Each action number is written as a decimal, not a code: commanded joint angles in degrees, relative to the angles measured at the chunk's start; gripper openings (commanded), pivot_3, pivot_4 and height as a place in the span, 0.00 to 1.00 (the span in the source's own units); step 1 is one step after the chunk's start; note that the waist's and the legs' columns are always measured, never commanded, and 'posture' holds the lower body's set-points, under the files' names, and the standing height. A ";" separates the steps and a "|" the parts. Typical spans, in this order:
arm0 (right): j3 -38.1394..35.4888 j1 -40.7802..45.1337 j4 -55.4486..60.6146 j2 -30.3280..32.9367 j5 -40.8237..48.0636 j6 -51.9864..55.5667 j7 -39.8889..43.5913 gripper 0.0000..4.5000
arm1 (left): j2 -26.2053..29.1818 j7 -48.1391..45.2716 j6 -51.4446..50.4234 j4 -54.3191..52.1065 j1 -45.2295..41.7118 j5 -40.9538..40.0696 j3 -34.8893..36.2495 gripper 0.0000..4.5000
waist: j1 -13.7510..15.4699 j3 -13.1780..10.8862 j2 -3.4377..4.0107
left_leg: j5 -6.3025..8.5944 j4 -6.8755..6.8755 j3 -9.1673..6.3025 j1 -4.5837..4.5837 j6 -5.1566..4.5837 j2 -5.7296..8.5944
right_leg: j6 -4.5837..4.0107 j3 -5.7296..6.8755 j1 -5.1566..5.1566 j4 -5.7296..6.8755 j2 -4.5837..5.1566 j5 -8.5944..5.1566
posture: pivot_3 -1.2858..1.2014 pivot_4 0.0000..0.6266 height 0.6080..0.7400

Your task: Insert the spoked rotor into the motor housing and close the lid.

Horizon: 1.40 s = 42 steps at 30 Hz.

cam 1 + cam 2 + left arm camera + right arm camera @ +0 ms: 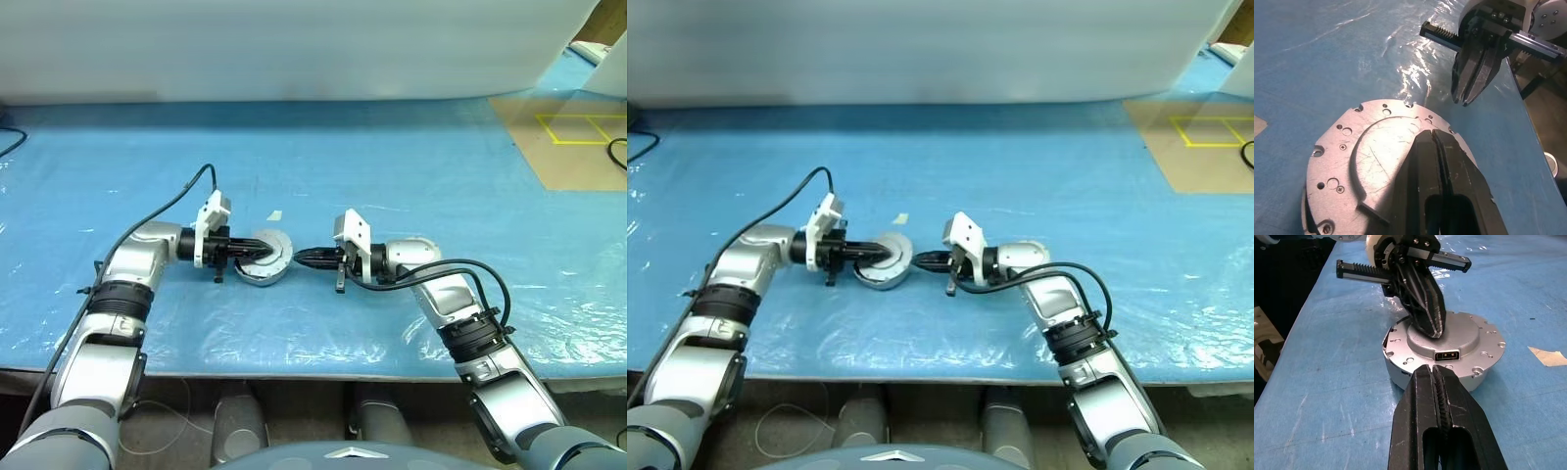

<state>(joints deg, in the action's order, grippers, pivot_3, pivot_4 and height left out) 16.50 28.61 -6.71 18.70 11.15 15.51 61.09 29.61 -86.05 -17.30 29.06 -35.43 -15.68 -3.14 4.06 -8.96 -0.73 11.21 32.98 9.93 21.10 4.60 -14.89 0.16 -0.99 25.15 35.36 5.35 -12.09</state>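
Left gripper (257, 251), fingers shut, is lying level across the tilted lid (277, 257) at frame centre — right gripper (306, 258), also shut, is facing it.

The lid (1449, 340) covers the top of the motor housing (1400, 372), so the housing's interior is hidden; whether the spoked rotor sits inside cannot be told. The left gripper (1431, 328) lies across the lid's raised centre and conceals part of it. In the left wrist view the lid's near edge is cut off by the picture's border, and the closed fingers (1422, 181) mask its middle. Whether the left fingertips press on the lid or sit just above it is undetermined.
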 commanded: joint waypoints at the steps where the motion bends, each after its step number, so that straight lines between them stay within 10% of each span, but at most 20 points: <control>1: -0.53 1.15 1.02 -0.18 0.73 -0.69 0.04 0.00 | 1.11 0.21 -0.48 -3.86 2.05 -0.17 -1.14 0.01 | -0.02 0.00 0.00 | 0.00 0.00 0.00 0.00 0.00 0.00 | 0.00 0.00 0.00 0.00 0.00 0.00 | 0.52 0.24 1.00; 16: -0.50 2.80 -0.60 -2.69 0.44 -1.82 -1.41 0.00 | 1.32 9.46 6.23 -13.17 10.61 -3.33 3.30 0.01 | -0.27 0.00 0.02 | 0.00 -0.01 0.01 -0.08 0.00 -0.01 | 0.00 -0.02 -0.01 0.00 -0.01 0.00 | 0.52 0.24 1.00; 30: 0.35 8.25 -8.70 -7.80 -0.53 -5.80 -1.48 0.97 | 3.25 20.76 0.82 -35.03 26.23 -11.21 10.72 0.00 | -0.70 -0.01 0.04 | 0.01 -0.21 0.04 -0.03 0.00 -0.03 | 0.00 0.02 0.06 -0.17 -0.05 0.00 | 0.52 0.24 1.00; 42: 1.71 11.65 -15.31 -10.27 -3.35 -5.53 -1.89 0.99 | 4.76 26.14 1.09 -41.56 35.36 -14.27 15.69 0.00 | -1.71 -0.02 0.04 | 0.01 -0.23 0.05 -0.03 0.00 -0.04 | 0.00 0.03 0.06 -0.27 -0.06 0.00 | 0.52 0.24 1.00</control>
<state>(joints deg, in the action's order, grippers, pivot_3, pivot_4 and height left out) 18.31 38.76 -22.56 8.90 8.12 10.52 59.35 33.80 -60.62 -16.84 -9.91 -0.43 -28.71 10.45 2.36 -8.98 -0.68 11.22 32.75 9.98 21.07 4.60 -14.93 0.16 -0.95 25.21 35.10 5.28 -12.09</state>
